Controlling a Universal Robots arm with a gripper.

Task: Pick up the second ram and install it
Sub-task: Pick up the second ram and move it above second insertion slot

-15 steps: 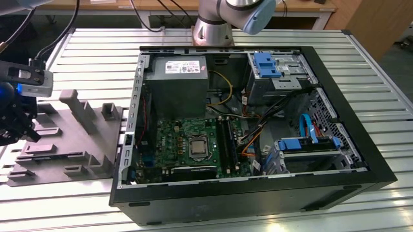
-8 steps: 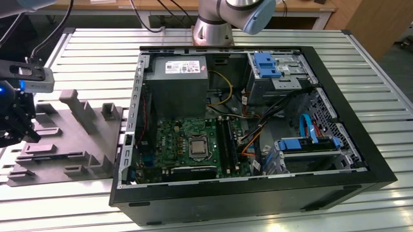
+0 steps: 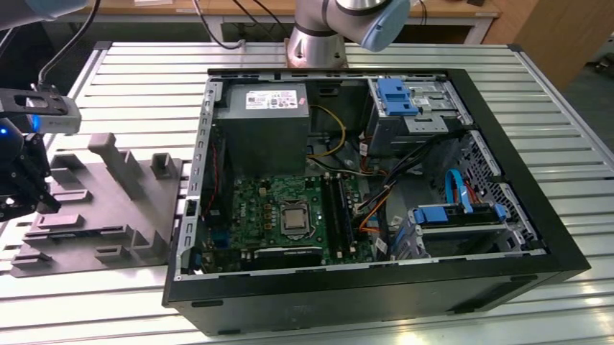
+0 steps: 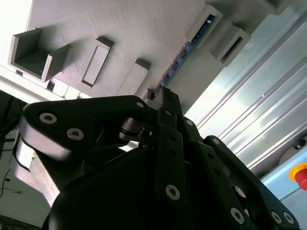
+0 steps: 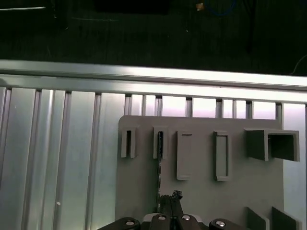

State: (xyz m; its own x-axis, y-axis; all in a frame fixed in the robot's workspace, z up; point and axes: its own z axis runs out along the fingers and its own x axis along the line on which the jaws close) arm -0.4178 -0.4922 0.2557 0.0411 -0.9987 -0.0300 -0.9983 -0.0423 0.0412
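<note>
- In the exterior view, the end effector hangs low over the grey tray, at the tray's edge toward the exterior view's left.
- The tray lies flat on the slatted metal table, just beside the open computer case, on the side toward the exterior view's left.
- Inside the case the green motherboard lies toward the near side. The arm's base stands on the table beyond the case's far wall.
- In the second wrist view, the second ram sits edge-on in a row of slots in the tray, showing as a thin dark line with a bluish edge.
- The end effector has its dark fingers drawn together, with their tips above the second ram. The stick is not pinched between them.
- Past the tray, the table shows its ribs, and a red button sits at its edge.
- In the first wrist view, the second ram runs as a narrow dark strip along the tray, seated in its slot.
- The end effector is above the strip, and its fingertips show hardly any gap.
- The table lies beside and beyond the tray.
</note>
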